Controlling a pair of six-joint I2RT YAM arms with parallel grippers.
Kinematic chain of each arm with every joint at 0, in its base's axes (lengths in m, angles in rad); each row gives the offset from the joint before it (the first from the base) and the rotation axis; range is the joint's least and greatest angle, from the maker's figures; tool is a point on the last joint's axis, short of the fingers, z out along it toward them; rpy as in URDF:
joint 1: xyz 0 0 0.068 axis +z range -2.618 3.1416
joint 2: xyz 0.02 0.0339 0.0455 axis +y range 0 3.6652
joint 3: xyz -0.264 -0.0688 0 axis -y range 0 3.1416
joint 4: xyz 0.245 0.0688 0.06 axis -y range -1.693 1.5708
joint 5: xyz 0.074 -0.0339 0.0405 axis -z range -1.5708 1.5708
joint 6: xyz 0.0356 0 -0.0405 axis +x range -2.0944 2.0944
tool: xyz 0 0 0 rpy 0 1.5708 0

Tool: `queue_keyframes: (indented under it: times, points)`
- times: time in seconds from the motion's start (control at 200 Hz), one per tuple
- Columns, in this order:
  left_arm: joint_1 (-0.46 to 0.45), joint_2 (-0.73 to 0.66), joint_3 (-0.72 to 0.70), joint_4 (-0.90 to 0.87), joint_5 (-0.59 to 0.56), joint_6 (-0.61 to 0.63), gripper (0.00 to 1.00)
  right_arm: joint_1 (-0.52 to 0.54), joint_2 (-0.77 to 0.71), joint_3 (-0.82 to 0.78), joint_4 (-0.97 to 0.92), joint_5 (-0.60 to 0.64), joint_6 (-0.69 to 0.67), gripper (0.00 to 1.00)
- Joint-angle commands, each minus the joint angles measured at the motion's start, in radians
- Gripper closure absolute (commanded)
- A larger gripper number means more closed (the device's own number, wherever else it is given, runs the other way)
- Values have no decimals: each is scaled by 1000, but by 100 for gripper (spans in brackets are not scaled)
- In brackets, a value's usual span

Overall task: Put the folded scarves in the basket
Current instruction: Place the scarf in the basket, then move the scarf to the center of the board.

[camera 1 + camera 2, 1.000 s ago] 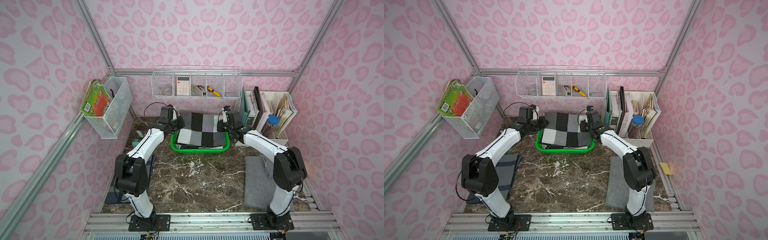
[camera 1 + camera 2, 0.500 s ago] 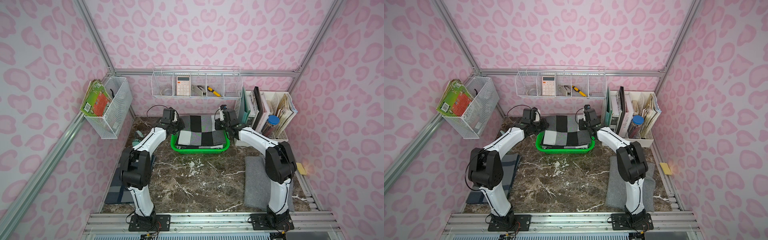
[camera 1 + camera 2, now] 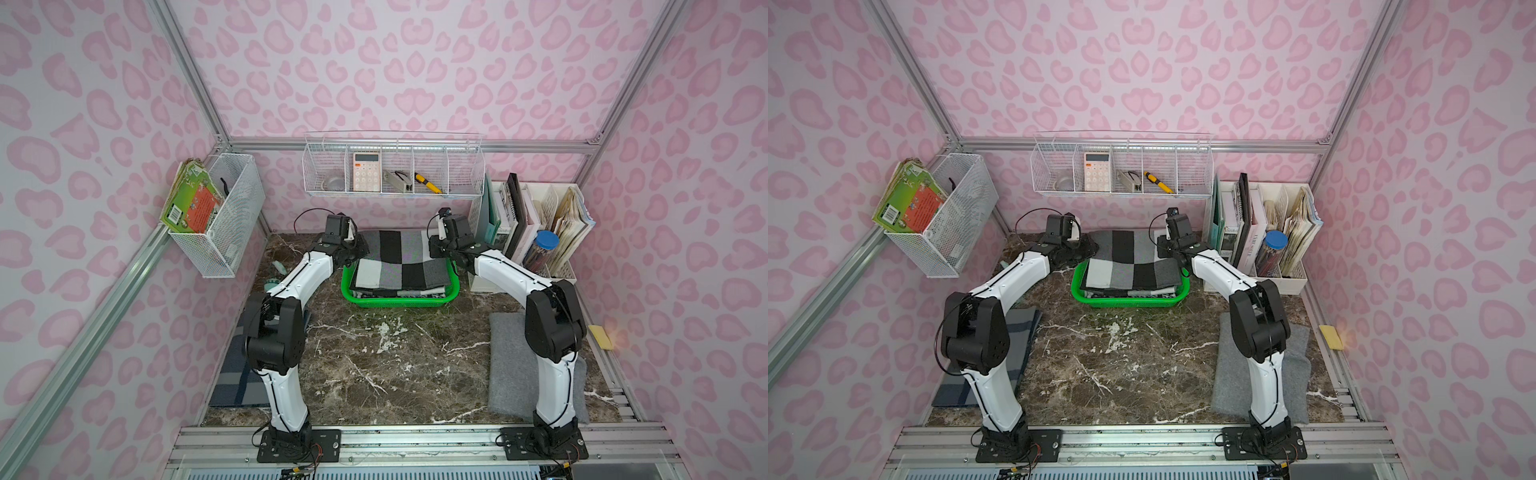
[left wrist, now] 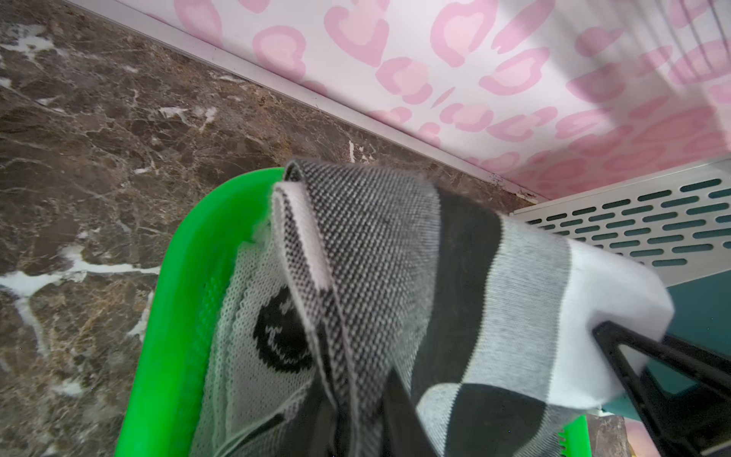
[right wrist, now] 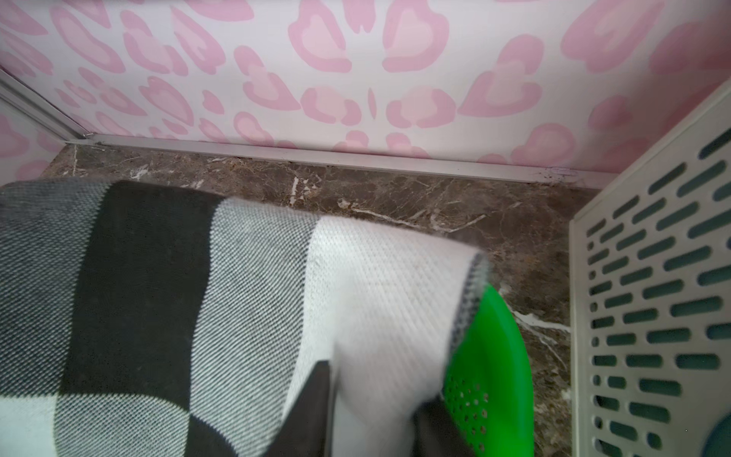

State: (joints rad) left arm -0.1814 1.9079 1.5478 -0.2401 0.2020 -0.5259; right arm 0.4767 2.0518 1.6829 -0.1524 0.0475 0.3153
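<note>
Grey, black and white checked folded knit scarf [image 3: 401,266] is lying across the shallow bright green perforated plastic basket [image 3: 399,302], its far end overhanging the back rim. The left gripper [image 4: 494,356] and right gripper [image 5: 375,385] are flanking its far corners, jaws spread with cloth between them, probably letting go so it settles inside.

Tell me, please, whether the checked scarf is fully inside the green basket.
Partly out: the scarf lies folded in the basket, but in both top views its far end reaches beyond the basket's far side.
</note>
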Motion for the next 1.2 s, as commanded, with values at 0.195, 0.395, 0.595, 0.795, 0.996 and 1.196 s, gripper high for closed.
queue_keyframes:
  times: [0.195, 0.395, 0.595, 0.795, 0.996, 1.196]
  points:
    - [3, -79, 10, 28, 129, -36, 32, 25, -117, -11, -57, -3, -17, 39]
    - [-5, -210, -63, 23, 164, -95, 34, 68, -294, -133, -59, 20, 0, 39]
    - [-92, -409, -246, 35, 156, -146, 34, 80, -552, -395, -59, 50, 62, 39]
    - [-317, -570, -421, 55, 66, -207, 34, 80, -852, -682, -60, 125, 116, 38]
    - [-571, -607, -555, 150, -42, -323, 36, 49, -1093, -878, -130, 169, 169, 37]
    - [-804, -508, -595, 279, -150, -426, 37, -4, -1260, -996, -189, 193, 223, 37]
